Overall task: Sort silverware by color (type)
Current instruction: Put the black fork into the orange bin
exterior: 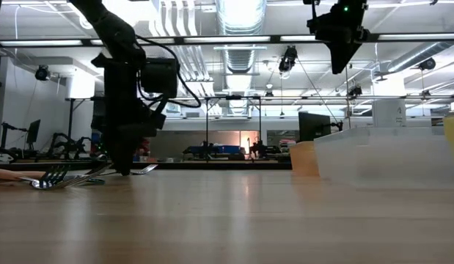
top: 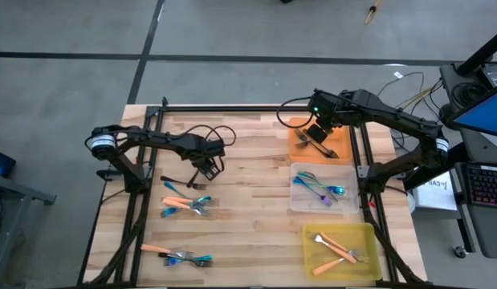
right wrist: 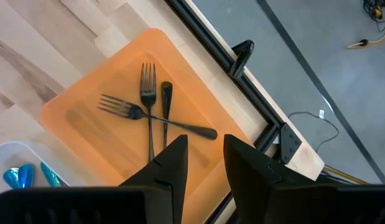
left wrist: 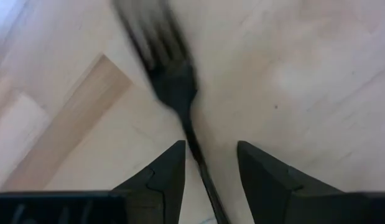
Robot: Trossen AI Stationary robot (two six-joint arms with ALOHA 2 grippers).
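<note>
Some printed lettering on the white item beside the keyboard.

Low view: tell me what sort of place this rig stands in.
Most likely a robotics lab or workshop in an industrial hall. Behind the wooden table run exposed ceiling ducts and strip lights, with more robot arms on benches at the back, and a bare concrete floor around.

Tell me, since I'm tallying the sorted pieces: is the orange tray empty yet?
Not empty. The orange tray holds dark forks lying crossed, as the right wrist view shows; the right claw hovers above it.
</note>
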